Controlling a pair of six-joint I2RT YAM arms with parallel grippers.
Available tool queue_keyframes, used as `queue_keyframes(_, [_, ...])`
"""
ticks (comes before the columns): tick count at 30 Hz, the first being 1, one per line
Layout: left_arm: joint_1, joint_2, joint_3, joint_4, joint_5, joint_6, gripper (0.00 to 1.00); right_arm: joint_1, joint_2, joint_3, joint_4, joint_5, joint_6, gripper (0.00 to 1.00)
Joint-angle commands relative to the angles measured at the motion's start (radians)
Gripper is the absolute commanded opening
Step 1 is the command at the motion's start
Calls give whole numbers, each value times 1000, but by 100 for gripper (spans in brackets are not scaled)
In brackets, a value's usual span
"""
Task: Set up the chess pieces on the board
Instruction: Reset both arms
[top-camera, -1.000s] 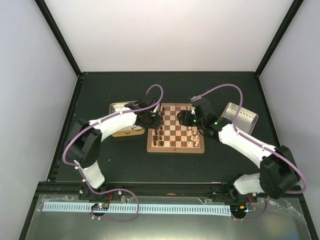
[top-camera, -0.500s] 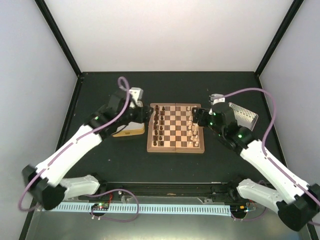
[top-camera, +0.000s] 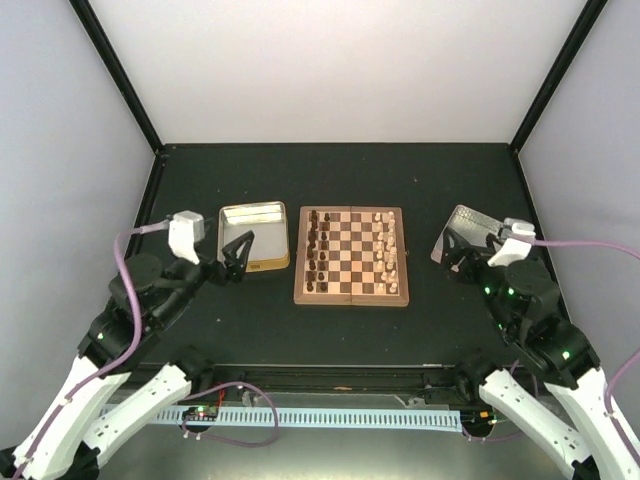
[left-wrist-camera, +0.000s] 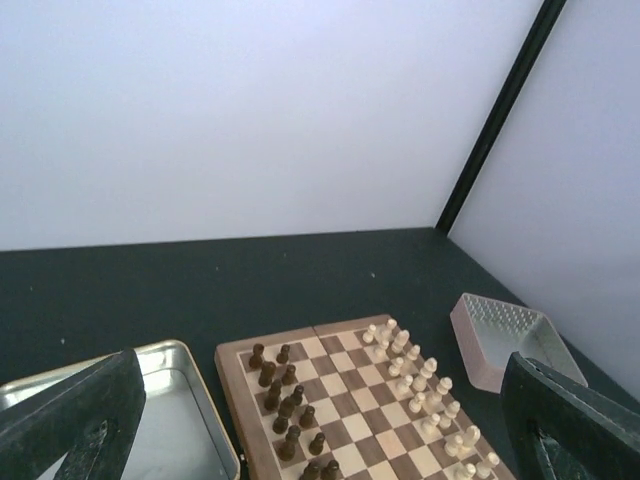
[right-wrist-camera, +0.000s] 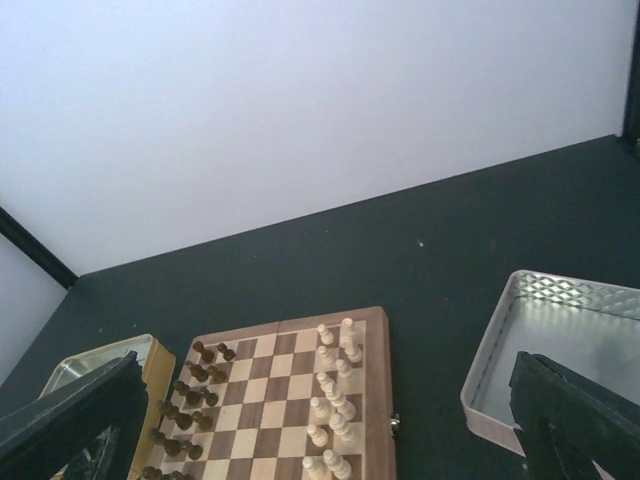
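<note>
Your left tool and right tool both gape wide, empty. The board lies between them, with dark pieces toward the left tool and pale pieces toward the right. Setup looks complete; next, just verify the ranks.

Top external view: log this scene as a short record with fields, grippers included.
board: lies flat, midway between the two arms
dark pieces: two columns along the board's left side
pale pieces: two columns along its right side
tin: left of the board, open
tray: right of the board
left gripper: open, holding nothing, beside the tin
right gripper: open, holding nothing, at the tray
</note>
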Motion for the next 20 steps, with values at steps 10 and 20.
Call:
queue_keyframes(10, [6, -214, 99, -143, -87, 56, 99, -4, -198, 63, -255, 112, 30, 100])
queue_keyframes(20, [5, -241, 106, -178, -76, 69, 99, -4, -241, 55, -249, 125, 40, 100])
